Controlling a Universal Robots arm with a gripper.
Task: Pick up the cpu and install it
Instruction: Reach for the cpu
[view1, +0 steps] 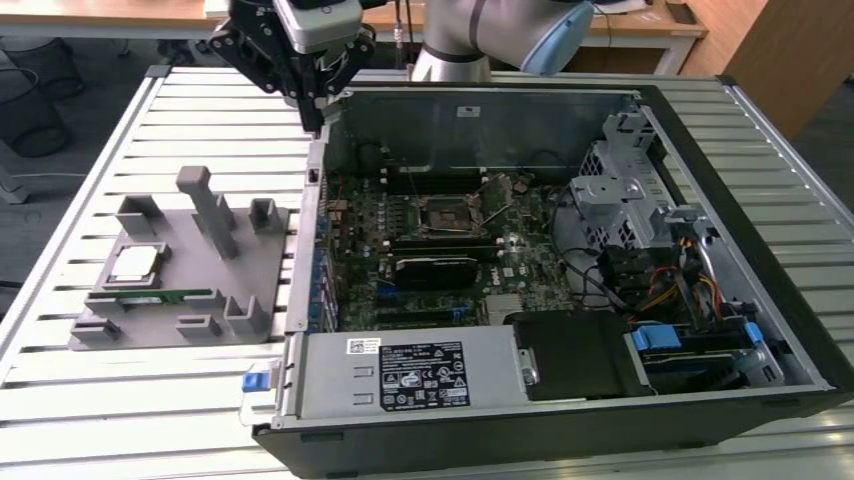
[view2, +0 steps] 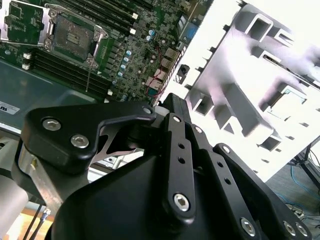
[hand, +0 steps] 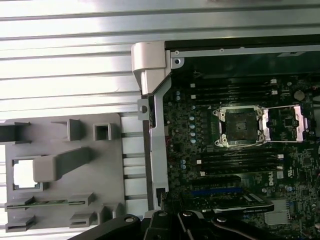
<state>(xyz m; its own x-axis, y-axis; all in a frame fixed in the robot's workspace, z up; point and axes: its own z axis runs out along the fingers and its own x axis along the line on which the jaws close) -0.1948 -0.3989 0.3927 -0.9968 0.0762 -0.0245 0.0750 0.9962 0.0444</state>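
Slatted table (view1: 200, 110), arm (view1: 461, 40) over case (view1: 534, 115), cpu (view1: 134, 263) apart

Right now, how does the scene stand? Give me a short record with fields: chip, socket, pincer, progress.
chip: small flat square silvery-topped cpu, lying in the grey plastic slotted fixture beside the open black computer case
socket: square metal-framed cpu socket, frame swung open
pincer: black pincer, above the case's wall, apart from the cpu
progress: cpu not yet picked up
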